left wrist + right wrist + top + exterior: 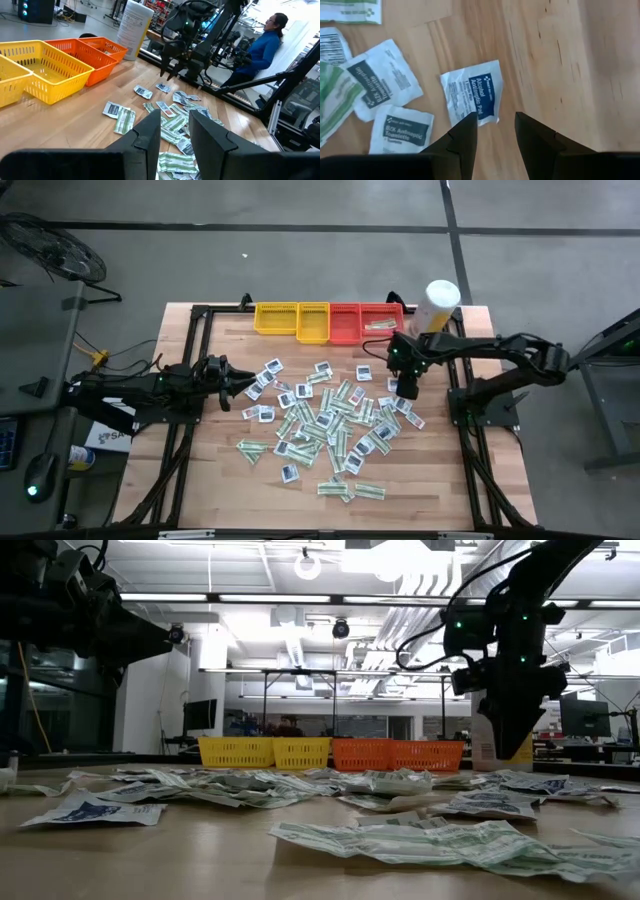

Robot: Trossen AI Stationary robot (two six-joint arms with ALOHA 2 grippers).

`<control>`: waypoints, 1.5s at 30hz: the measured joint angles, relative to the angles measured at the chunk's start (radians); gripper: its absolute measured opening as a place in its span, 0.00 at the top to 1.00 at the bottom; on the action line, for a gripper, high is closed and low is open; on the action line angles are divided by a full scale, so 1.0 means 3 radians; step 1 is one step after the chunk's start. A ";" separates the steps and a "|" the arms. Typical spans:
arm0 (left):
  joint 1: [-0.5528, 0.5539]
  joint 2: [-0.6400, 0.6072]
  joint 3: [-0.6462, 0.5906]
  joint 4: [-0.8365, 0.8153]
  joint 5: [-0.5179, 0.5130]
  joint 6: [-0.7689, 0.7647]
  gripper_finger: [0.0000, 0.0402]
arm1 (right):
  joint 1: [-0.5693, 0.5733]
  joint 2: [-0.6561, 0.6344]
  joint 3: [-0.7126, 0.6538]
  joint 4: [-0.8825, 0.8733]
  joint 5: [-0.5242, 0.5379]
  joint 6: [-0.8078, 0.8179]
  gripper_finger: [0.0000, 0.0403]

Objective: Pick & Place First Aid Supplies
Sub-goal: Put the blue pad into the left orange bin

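The first aid supplies (325, 425) lie scattered flat over the middle of the wooden table: green-and-white strips and small white squares with a dark blue centre. My right gripper (406, 388) points down over the pile's far right fringe, open and holding nothing. It hangs clear of the tabletop in the low view (505, 745). An alcohol pad packet (472, 97) lies on the wood just ahead of the gripper (495, 125) in the right wrist view. My left gripper (232, 380) waits level at the pile's left side, open (175, 122) and holding nothing.
Two yellow trays (292, 320) and two red trays (365, 320) stand in a row at the far edge; one red tray holds a packet (380, 326). A tall white-and-yellow canister (438, 305) stands right of them. A person (260, 50) is beyond the table's right side.
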 joint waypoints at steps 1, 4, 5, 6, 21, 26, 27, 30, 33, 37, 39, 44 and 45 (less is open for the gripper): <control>0.0000 0.0000 0.0000 0.0000 -0.0001 0.0000 0.75 | -0.0012 0.0023 -0.0001 -0.0006 0.0001 0.0000 0.69; 0.0000 0.0001 -0.0001 0.0000 -0.0001 0.0000 0.75 | -0.0040 0.0107 -0.0001 0.0030 -0.0013 0.0000 0.69; 0.0000 0.0001 -0.0001 0.0000 -0.0001 0.0000 0.75 | -0.0048 0.0139 -0.0001 0.0052 -0.0014 0.0001 0.69; 0.0000 0.0001 0.0000 0.0000 -0.0001 0.0000 0.75 | -0.0059 0.0170 -0.0001 0.0076 -0.0014 0.0001 0.69; 0.0000 0.0001 -0.0001 -0.0001 -0.0001 0.0000 0.75 | -0.0093 0.0475 0.0015 0.0189 -0.0116 0.0092 0.72; 0.0000 0.0001 0.0000 -0.0001 -0.0001 0.0000 0.75 | -0.0140 0.0506 0.0015 0.0215 -0.0117 0.0321 0.83; 0.0000 0.0000 0.0000 0.0000 0.0000 0.0000 0.75 | -0.0149 0.0506 0.0014 0.0218 -0.0114 0.0369 0.85; 0.0000 0.0000 0.0000 0.0000 0.0000 0.0000 0.75 | -0.0155 0.0508 0.0013 0.0221 -0.0093 0.0579 0.95; 0.0000 0.0001 0.0000 -0.0001 0.0000 0.0000 0.75 | -0.0153 0.0508 0.0012 0.0224 -0.0068 0.0796 0.98; 0.0000 0.0001 -0.0001 0.0000 -0.0001 0.0000 0.75 | -0.0153 0.0505 0.0064 0.0184 -0.0078 0.1067 0.98; 0.0000 0.0000 0.0000 0.0000 0.0000 0.0000 0.75 | -0.0156 0.0482 0.0133 0.0158 -0.0156 0.1166 0.99; 0.0000 0.0001 -0.0001 0.0000 -0.0001 0.0000 0.75 | -0.0156 0.0369 0.0409 0.0176 -0.0246 0.1424 1.00; 0.0000 0.0001 -0.0001 -0.0001 0.0000 0.0000 0.75 | -0.0158 0.0364 0.0485 0.0162 -0.0249 0.1437 1.00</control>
